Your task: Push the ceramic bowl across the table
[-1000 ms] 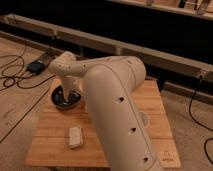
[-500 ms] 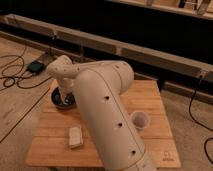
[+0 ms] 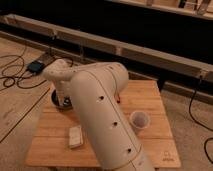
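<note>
The dark glossy ceramic bowl [image 3: 56,98] sits at the far left edge of the wooden slatted table [image 3: 150,97]. My big white arm rises from the bottom middle, bends at the elbow and reaches left and down. The gripper [image 3: 64,103] is at the bowl, low over or in it, and mostly hidden by the wrist. Much of the bowl is covered by the arm.
A small white cup [image 3: 140,120] stands right of the arm on the table. A pale rectangular block [image 3: 75,136] lies near the front left. Black cables and a small device [image 3: 36,66] lie on the floor at left. A long rail runs behind the table.
The arm has swung left and its upper link has turned, uncovering the white cup. The wrist has settled lower at the bowl. The bowl has barely moved.
</note>
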You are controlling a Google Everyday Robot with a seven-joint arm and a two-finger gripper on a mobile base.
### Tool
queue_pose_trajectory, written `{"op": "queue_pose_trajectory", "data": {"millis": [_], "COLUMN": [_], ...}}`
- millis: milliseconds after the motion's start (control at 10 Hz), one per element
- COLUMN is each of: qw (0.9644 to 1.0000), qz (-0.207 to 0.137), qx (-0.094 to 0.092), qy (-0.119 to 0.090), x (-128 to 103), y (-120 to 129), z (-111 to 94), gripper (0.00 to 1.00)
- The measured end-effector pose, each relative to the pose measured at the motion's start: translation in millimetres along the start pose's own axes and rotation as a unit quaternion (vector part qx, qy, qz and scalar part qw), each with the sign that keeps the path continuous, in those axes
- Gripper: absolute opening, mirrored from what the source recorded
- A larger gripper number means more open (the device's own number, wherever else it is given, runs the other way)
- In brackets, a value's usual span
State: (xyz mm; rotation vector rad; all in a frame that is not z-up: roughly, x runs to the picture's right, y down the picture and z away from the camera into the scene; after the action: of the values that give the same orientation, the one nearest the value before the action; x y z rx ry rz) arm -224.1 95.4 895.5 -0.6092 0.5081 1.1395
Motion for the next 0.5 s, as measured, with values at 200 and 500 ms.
{"op": "queue_pose_trajectory", "data": {"millis": [200, 500], "qw": [0.9999, 0.9992], "qz": [-0.004, -0.002], "qx": [0.007, 0.016], "qy": [0.014, 0.036], "x": [18, 52], "y": [7, 15], "z": [-1, -7], "gripper": [0.65, 0.65]}}
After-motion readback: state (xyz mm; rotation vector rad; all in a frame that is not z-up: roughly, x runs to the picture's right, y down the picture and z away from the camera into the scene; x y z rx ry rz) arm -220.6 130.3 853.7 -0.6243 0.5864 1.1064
